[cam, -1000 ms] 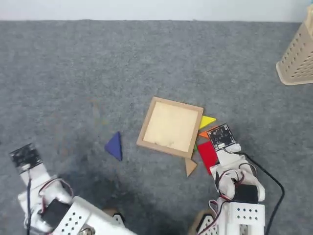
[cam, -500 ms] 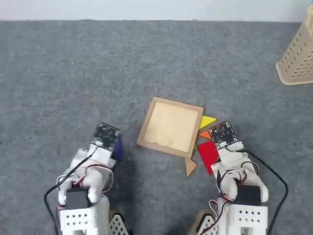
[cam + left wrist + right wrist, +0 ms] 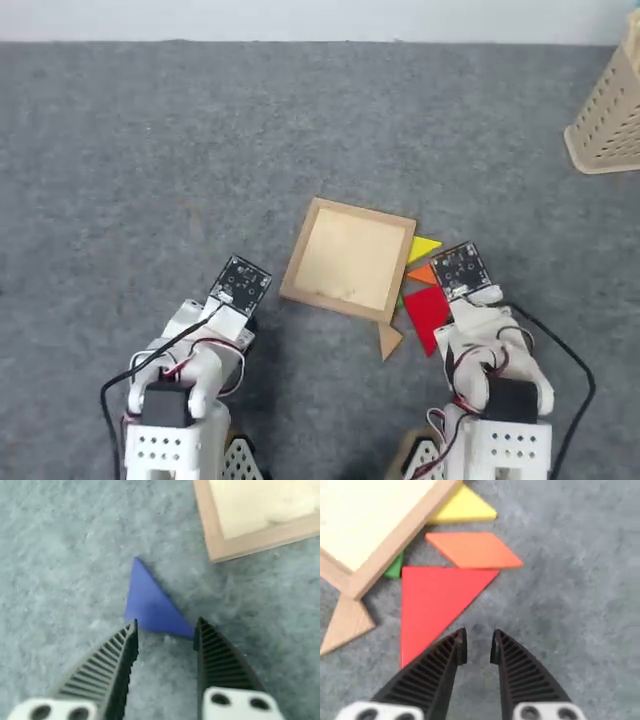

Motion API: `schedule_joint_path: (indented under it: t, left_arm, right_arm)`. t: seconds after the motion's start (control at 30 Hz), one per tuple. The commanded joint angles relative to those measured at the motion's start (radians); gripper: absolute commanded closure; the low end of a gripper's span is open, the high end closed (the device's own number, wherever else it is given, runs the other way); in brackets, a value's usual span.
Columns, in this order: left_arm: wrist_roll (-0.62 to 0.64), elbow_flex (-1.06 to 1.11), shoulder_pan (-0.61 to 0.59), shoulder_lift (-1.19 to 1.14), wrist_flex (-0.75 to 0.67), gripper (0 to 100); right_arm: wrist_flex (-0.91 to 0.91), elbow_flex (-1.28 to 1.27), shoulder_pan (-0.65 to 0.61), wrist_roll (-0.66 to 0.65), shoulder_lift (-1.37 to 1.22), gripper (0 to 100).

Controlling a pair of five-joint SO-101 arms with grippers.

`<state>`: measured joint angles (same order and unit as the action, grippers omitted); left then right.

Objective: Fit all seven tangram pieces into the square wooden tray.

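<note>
My left gripper and right gripper: both open, low over pieces outside the tray.
My left gripper's tips stand wide, either side of one edge of the blue triangle, which lies flat on the carpet near a tray corner. My right gripper's tips are narrowly parted just beside the red triangle. Beyond it lie the orange parallelogram, yellow triangle, green piece and wooden triangle, all close to the tray's side.
</note>
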<state>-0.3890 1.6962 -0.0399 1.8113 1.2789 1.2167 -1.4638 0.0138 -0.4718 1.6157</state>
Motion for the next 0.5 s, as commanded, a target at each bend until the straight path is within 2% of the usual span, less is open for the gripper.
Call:
schedule_joint_path:
  t: [0.0,0.17,0.23,0.3,0.47]
  left_arm:
    - [0.009,-0.012,0.037,0.014,0.005,82]
    - [0.008,-0.012,0.058,0.014,0.005,82]
    - [0.008,-0.012,0.058,0.014,0.005,82]
    - [0.008,-0.012,0.052,0.014,0.005,82]
    - [0.008,-0.012,0.052,0.012,0.005,82]
  right_arm:
    - [-0.031,0.141,-0.010,-0.021,-0.125,90.2]
    - [-0.074,0.405,-0.044,0.049,-0.526,90.2]
    - [-0.074,0.531,-0.097,0.097,-0.717,92.4]
    - [-0.073,0.661,-0.174,0.169,-0.901,99.2]
    - [-0.076,0.898,-0.294,0.299,-1.279,98.8]
